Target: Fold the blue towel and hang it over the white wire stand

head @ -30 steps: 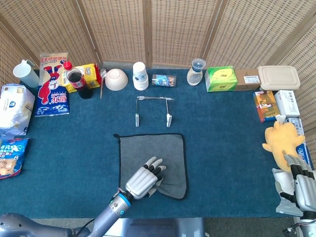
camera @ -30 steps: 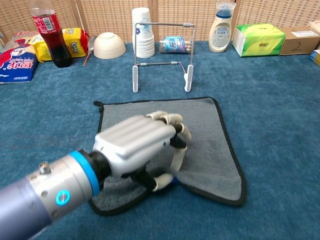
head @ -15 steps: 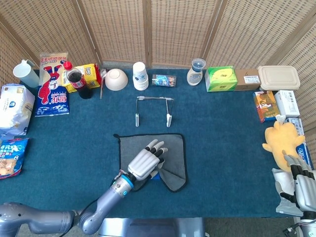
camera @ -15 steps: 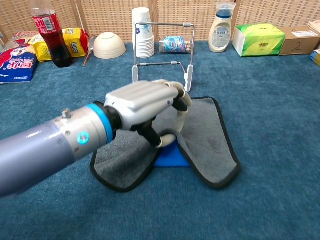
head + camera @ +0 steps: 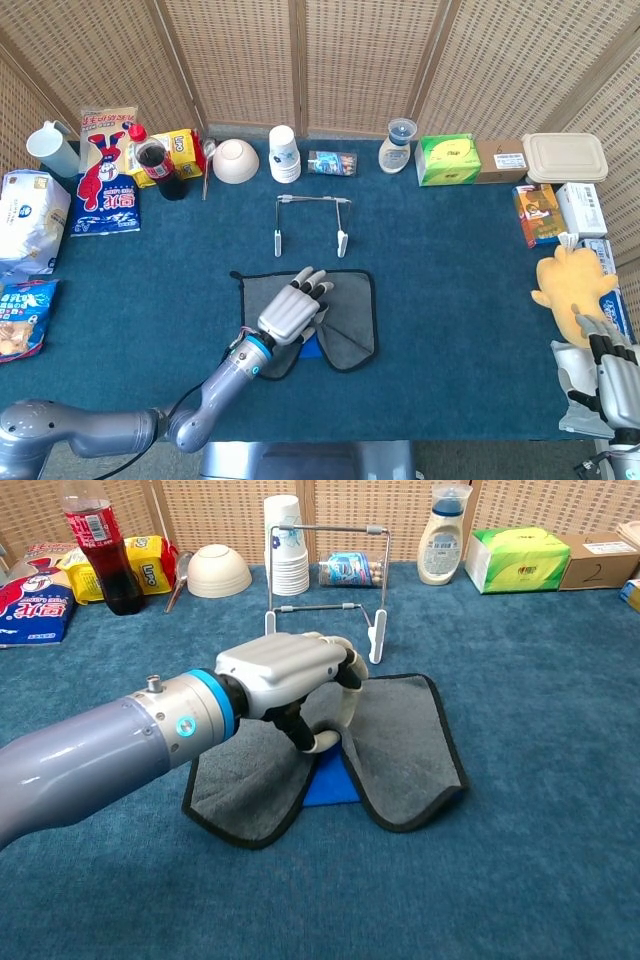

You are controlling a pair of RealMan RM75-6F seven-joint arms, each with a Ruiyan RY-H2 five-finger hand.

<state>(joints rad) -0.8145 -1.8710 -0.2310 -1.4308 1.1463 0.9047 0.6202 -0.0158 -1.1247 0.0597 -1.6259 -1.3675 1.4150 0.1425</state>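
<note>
Item, towel [image 5: 350, 322]: grey on its upper face with a blue underside showing where it is lifted, lying on the blue bench [image 5: 460, 280] just in front of the white wire stand [image 5: 310, 222], which stands upright and well clear of it toward the far side. Item, left robot hand [image 5: 290, 675]: I have it pinching the near middle edge of the towel between thumb and fingers, drawn up and toward the stand, so the cloth peaks under my grip and its two near corners trail on the bench. Relation that matters, as I judge it: the stand lies straight ahead of this hand, its top bar running left to right, the towel's fold line running front to back; the left hand is plainly the nearer. Item, right robot hand [image 5: 605, 372]: held above the bench's near right corner beside a yellow plush toy [image 5: 572, 285], holding nothing; whether its fingers are spread or curled I cannot tell. Legible writing: "Lipo" on a yellow packet [image 5: 150, 555] beside the cola bottle [image 5: 95, 545]; the other labels are too small to read.
</note>
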